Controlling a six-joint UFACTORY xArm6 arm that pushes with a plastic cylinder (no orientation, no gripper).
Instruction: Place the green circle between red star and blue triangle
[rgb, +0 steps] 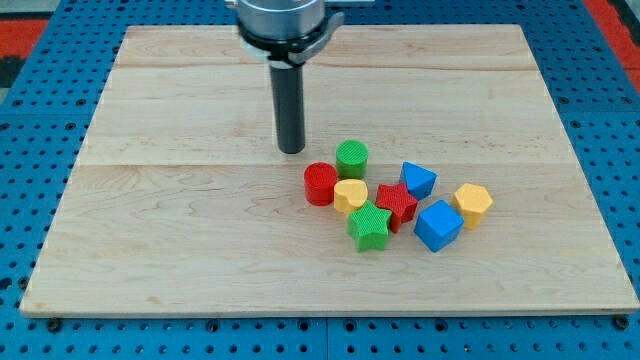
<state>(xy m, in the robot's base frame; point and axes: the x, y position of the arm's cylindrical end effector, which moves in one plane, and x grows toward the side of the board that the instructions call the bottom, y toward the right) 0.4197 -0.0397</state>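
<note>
- Arm: one dark straight rod hanging from a grey metal mount at the far edge of the scene; it carries no jaws, so nothing is clenched, released or grasped. My tip (291, 150) rests on the board, touching no block.
- Board: pale wooden table top (180, 240) of glued planks, lying on a blue perforated base (30, 120).
- Green circle, a ribbed green plastic cylinder (352, 159): lies just right of my tip and slightly nearer, close but apart from it. It is the farthest block of the cluster.
- Red circle, a ribbed red plastic cylinder (320, 184): near-left of the green circle, just beside it, and nearer than my tip.
- Yellow heart-shaped plastic block (350, 195): directly nearer than the green circle, touching the red circle.
- Red star, a ribbed red plastic block (397, 205): right of the yellow heart, near-right of the green circle.
- Blue triangle, a blue plastic block (418, 180): right of the green circle, just far-right of the red star.
- Green star-shaped plastic block (368, 226): nearest piece, against the red star's left side.
- Blue plastic cube (437, 224): right of the red star.
- Yellow plastic block, roughly hexagonal (472, 204): rightmost, beside the blue cube.
</note>
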